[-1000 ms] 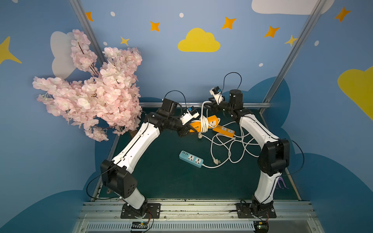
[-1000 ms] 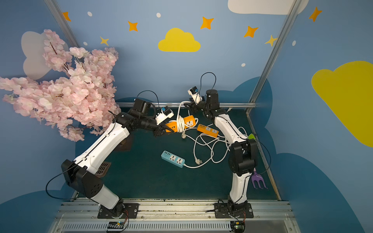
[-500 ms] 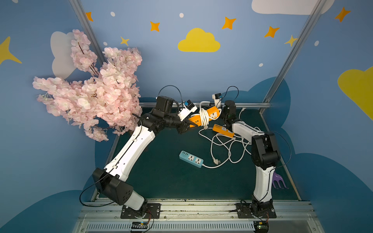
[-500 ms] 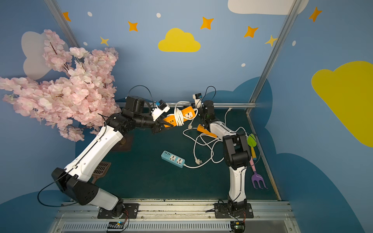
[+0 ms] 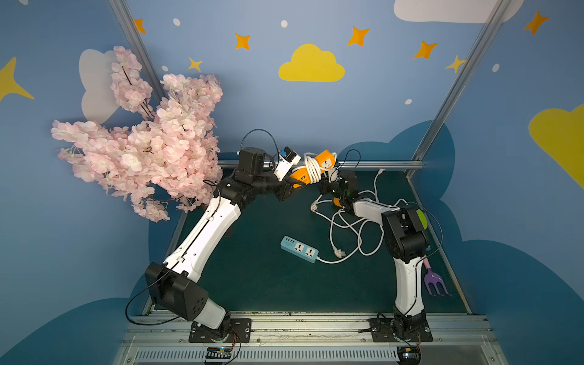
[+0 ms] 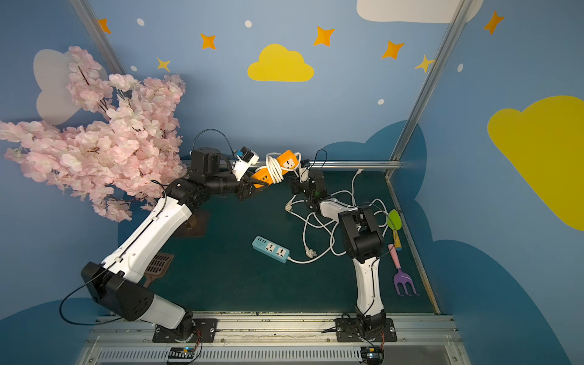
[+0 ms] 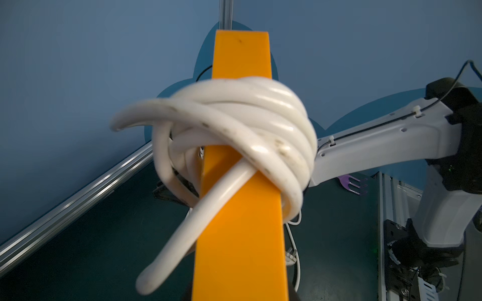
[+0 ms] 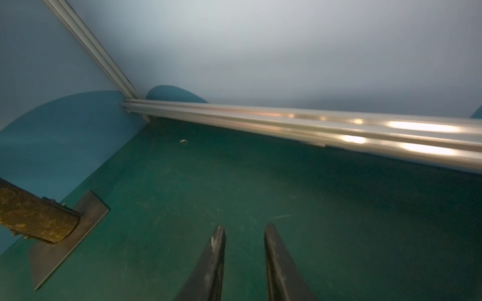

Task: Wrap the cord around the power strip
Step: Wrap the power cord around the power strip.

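1. Since a second ago, the left arm has lifted the orange power strip [image 5: 327, 159] higher toward the back rail. The right arm has folded down, bringing its hand from up by the rail to low beside the strip.
2. From the lower left, the left arm rises with a bent elbow toward upper centre. The left hand [image 5: 292, 186] is clamped tight on the strip's lower end. It holds the strip clear of the worktop [image 5: 262, 284], tilted up to the right.
3. At right, the right arm is folded with its forearm pointing left. The right hand [image 8: 243, 232] sits just below the strip's raised right end. Its fingers [image 8: 216, 250] stand a narrow gap apart with nothing between them.
4. Counted from the left: one blossom tree [image 5: 142, 151], two arms, two power strips in plain view, one purple fork [image 5: 436, 282]. The second strip is the blue power strip [image 5: 298, 249], lying flat at centre.
5. Around the orange strip's middle, the white cord [image 7: 260, 109] is wound in several overlapping turns. One stretch crosses the strip slantwise, and a blurred loose end sticks out.
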Motion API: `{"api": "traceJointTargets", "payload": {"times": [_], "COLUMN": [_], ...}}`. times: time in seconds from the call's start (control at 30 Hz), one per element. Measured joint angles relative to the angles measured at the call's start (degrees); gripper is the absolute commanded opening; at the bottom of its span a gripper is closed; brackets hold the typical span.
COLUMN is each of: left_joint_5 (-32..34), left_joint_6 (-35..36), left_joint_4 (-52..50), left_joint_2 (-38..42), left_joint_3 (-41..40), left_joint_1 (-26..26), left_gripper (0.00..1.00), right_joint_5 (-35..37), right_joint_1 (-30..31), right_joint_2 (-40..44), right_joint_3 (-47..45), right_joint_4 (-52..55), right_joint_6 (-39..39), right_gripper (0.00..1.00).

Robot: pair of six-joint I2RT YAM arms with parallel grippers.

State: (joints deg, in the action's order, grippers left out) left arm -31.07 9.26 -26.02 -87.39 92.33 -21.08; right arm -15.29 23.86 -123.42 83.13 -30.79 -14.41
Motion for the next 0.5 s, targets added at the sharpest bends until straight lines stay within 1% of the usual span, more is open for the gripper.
{"api": "traceJointTargets", "payload": {"times": [0.1,0.2,0.27,0.33,0.43,0.5], "left_joint_5": [2.86,7.08,10.78,15.08,22.56,27.45], "left_joint_6": [-2.14,-3.23,-3.10,-2.62,-0.70,1.05], "left_joint_4": [1.18,1.09,0.61,0.00,-1.44,-2.93], "left_joint_2": [0.00,-0.90,-3.04,-5.92,-11.47,-15.80], "left_joint_3": [0.00,0.63,2.51,4.81,8.41,10.73], "left_joint_1": [1.95,3.89,4.68,5.20,5.84,6.10], "left_gripper": [0.02,0.02,0.02,0.03,0.02,0.02], "right_joint_5": [0.66,1.44,2.25,3.15,5.62,7.61], "right_joint_1": [0.83,1.97,3.08,4.26,6.75,9.18], "right_joint_2": [0.44,2.45,4.66,7.39,12.07,15.06], "right_joint_3": [-1.86,-4.15,-5.49,-6.64,-7.54,-7.61], "right_joint_4": [0.22,2.03,4.70,7.74,13.46,17.35], "right_joint_6": [1.05,3.21,5.79,9.22,17.09,23.65], "right_gripper": [0.05,0.01,0.00,0.00,0.00,0.00]}}
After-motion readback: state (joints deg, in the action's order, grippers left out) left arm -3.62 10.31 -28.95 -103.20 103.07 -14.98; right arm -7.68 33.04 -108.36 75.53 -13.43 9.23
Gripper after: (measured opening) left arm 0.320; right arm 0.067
